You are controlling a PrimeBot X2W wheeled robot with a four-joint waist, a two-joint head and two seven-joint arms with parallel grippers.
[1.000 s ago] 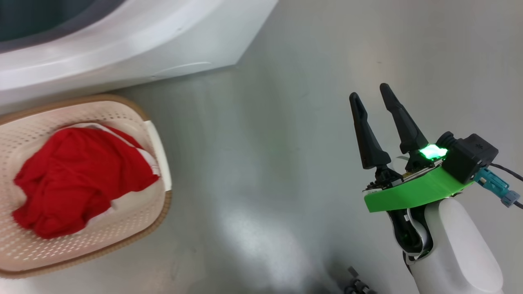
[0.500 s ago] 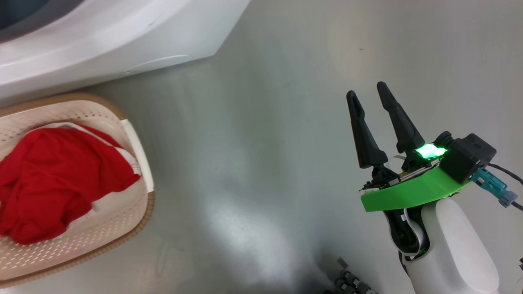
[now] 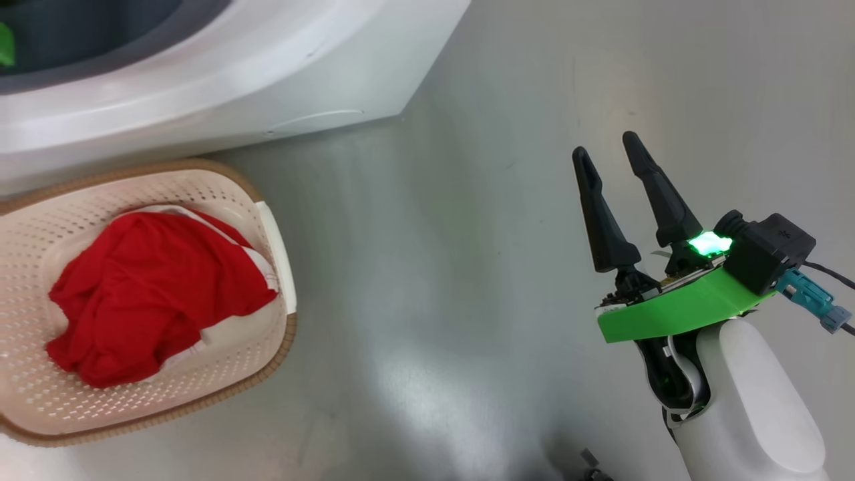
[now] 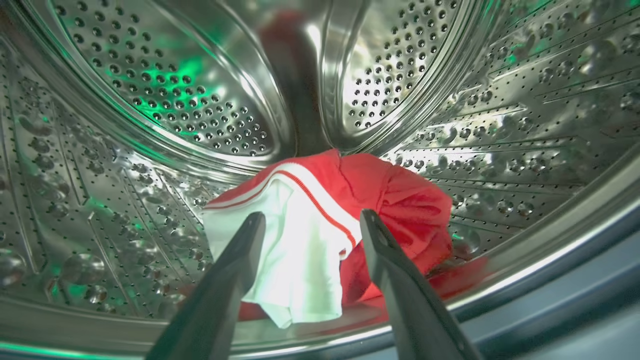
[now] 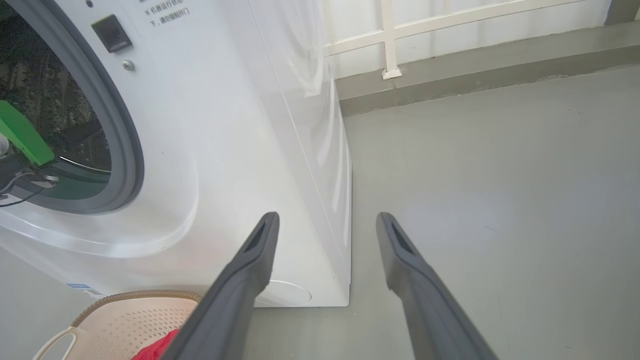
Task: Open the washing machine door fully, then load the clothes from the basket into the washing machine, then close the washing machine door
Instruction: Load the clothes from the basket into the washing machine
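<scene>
**Head view.** The basket [image 3: 230, 200] stands on the floor [image 3: 434, 280] at the left, close against the front of the washer [image 3: 280, 80]. The clothes [image 3: 153, 294], red with white parts, lie bundled inside the basket. At the right, well apart from the basket, the right pincer [image 3: 604, 145] hangs above bare floor. Its two fingers are spread and grip nothing. A green light [image 3: 709, 244] glows at its base.

**Left wrist view.** The left pincer [image 4: 311, 216] is inside the steel drum [image 4: 150, 85]. Its fingers stand apart and are not clamped on anything. A red garment [image 4: 405, 200] with a white panel and stripes lies on the lower wall of the drum, just beyond the fingertips. Contact between a finger and the garment cannot be determined.

**Right wrist view.** At the left, a grey gasket [image 5: 127, 165] rings the washer's opening. A green part of the left arm [image 5: 22, 137] shows within the opening. At the bottom left, a corner of the basket [image 5: 135, 312] with a white handle [image 5: 55, 340] sits before the washer [image 5: 235, 125], with red fabric in it. A round cap [image 5: 287, 293] sits low on the washer front. The right pincer [image 5: 326, 217] points past the washer's right corner with its fingers spread and nothing between them.
</scene>
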